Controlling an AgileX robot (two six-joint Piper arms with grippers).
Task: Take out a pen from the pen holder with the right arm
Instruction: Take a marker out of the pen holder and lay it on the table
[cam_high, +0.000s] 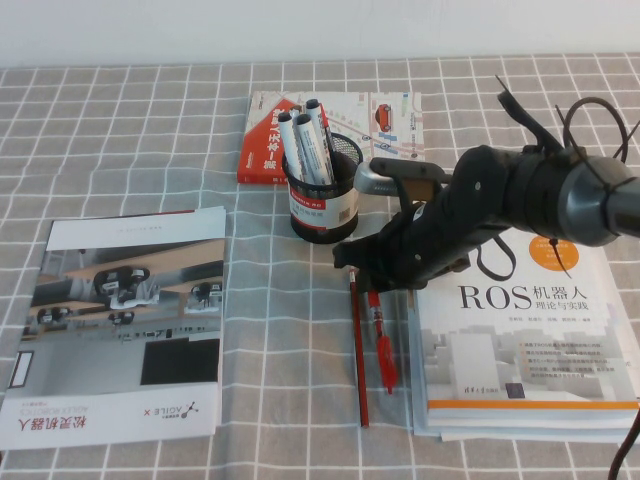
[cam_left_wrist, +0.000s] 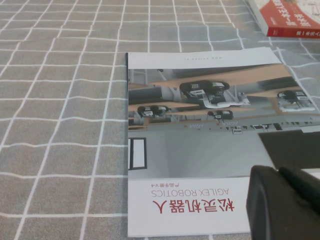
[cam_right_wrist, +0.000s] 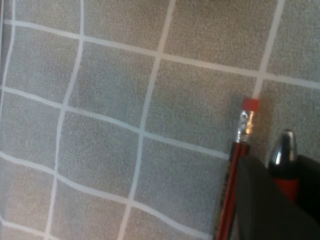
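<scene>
Nearer than the pen holder (cam_high: 322, 195) and to its left, the left hand (cam_left_wrist: 287, 205) hung over a booklet (cam_high: 125, 320), grip unclear. Just before the pen holder, the right hand (cam_high: 370, 275) sat low over the red pen (cam_high: 383, 345) lying on the desk (cam_high: 270, 400); whether it gripped, I could not tell. Best to let go fully, then lift straight.

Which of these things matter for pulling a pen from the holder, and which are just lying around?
Job: pen holder with markers; red pen; right pincer, low at that pen's top.
Lying about: pencil, ROS book, brochure, red book; left pincer, near the brochure.
</scene>
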